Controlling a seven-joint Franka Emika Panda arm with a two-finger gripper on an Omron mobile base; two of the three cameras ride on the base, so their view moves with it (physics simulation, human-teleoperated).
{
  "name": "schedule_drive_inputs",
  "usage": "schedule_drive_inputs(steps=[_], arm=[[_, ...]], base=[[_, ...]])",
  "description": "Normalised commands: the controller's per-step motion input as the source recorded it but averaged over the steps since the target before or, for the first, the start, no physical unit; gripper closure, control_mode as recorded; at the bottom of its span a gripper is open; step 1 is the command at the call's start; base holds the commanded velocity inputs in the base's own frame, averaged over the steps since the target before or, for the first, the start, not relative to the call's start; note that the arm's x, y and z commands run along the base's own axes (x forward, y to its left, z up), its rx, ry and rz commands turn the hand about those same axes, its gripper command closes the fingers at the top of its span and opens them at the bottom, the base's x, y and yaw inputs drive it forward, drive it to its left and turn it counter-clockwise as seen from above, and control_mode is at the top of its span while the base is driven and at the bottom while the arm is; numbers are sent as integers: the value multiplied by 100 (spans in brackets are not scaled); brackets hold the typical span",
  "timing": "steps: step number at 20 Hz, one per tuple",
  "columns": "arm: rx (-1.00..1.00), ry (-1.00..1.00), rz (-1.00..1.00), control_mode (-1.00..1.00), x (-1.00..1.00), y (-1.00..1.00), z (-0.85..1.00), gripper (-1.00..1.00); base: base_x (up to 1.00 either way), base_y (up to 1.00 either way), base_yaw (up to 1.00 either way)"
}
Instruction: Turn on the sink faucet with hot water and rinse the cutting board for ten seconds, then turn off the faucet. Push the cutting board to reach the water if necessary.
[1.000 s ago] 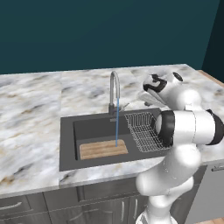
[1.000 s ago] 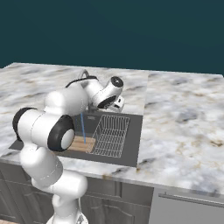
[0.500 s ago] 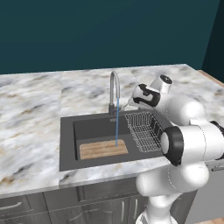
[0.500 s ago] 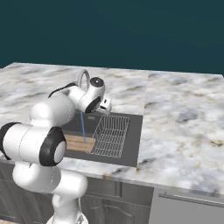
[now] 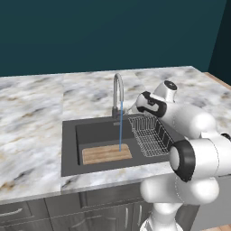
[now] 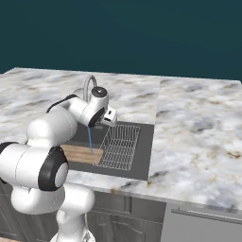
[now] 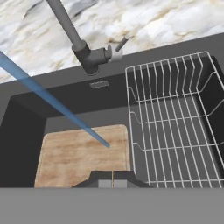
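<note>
Two dark fingertips pressed together and gripping nothing are my claw (image 7: 113,180), hanging over the back of the sink (image 5: 68,149), well above the cutting board (image 7: 83,153), which lies flat on the basin floor beside the wire rack (image 7: 175,127) with its long axis running left to right along the front wall. Water (image 5: 120,126) is falling onto the board, so I judge the rinse is in hand, and next I must reach back to the small lever (image 7: 119,45) at the base of the faucet (image 5: 117,92), whose spout arches forward from the counter (image 5: 31,117), and shut it off.
</note>
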Motion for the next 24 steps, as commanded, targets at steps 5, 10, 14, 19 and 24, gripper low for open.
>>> schedule_drive_inputs(steps=[5,10,14,19,24], arm=[[0,0,0,-100,-1,0,0,100],[0,0,0,-100,0,0,0,100],[0,0,0,-100,0,0,0,100],[0,0,0,-100,0,0,0,100],[0,0,0,-100,0,0,0,100]], base=[[0,0,0],[0,0,0],[0,0,0],[0,0,0],[0,0,0]])
